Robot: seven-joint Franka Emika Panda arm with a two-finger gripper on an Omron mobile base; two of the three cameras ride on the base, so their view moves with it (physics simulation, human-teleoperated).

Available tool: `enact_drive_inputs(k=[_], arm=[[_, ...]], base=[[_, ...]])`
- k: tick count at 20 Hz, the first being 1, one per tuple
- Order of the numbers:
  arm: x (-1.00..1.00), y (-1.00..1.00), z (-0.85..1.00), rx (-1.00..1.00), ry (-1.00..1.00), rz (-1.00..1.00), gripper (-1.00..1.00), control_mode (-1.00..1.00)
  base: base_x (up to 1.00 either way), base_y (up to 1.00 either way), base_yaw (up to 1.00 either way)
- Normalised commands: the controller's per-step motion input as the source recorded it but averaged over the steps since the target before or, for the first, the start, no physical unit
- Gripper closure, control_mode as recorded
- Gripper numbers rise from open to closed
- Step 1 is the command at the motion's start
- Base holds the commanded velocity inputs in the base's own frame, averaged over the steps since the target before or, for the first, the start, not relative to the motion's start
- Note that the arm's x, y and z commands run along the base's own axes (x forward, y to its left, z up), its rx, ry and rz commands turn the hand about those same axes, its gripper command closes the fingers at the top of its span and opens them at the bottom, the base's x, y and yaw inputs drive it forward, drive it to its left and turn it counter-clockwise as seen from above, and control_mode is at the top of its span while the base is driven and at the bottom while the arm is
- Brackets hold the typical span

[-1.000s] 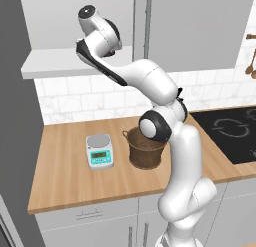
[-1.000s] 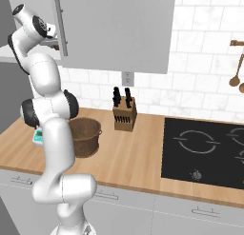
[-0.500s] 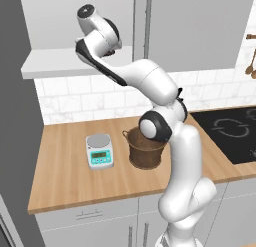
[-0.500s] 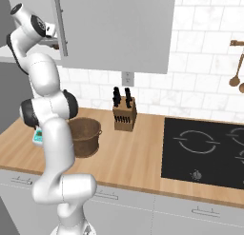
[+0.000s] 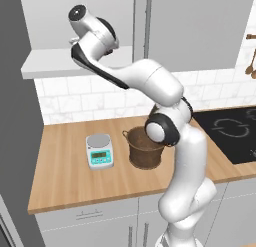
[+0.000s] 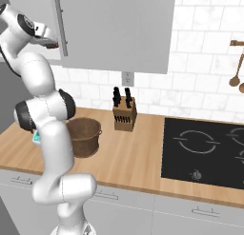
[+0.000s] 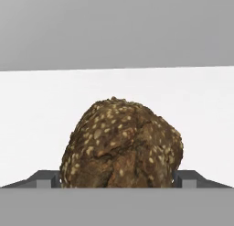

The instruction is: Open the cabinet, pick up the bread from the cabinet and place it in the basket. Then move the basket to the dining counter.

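Note:
The bread (image 7: 121,145), a dark seeded round loaf, is held in my gripper, in the cabinet (image 5: 190,26) opening. My gripper (image 7: 117,180) is closed, with one fingertip on each side of the loaf's base and pressing on it. My hand (image 5: 85,21) is raised into the open left part of the cabinet, just left of a door with a silver bar handle (image 6: 60,25). The dark brown woven basket (image 5: 145,148) stands on the wood counter below, beside my arm, also seen as the basket (image 6: 84,136). The dining counter is out of view.
A small white and teal kitchen scale (image 5: 99,150) sits left of the basket. A knife block (image 6: 124,112) stands against the tiled wall. A black hob (image 6: 205,151) lies to the right, with wooden spoons (image 6: 236,63) hanging above it. A dark grey tall panel (image 5: 15,116) borders the counter's left.
Hardly anything differs. The hand has drawn back a little and left from the cabinet shelf with the loaf, and the jaws stay closed on it.

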Motion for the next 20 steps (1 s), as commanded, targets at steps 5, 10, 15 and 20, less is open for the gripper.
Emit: enact_drive_inputs(k=[5,10,15,20], arm=[[-0.53,0.01,0.00,0.00,-0.08,0.00,1.00,-1.00],[-0.76,0.00,0.00,0.00,-0.03,0.00,1.00,-1.00],[-0.85,-0.02,0.14,0.00,-0.01,0.00,1.00,-1.00],[-0.90,-0.05,0.18,0.00,-0.01,0.00,1.00,-1.00]], base=[[0.00,0.00,0.00],[0.00,0.00,0.00],[0.00,0.00,0.00],[0.00,0.00,0.00]])
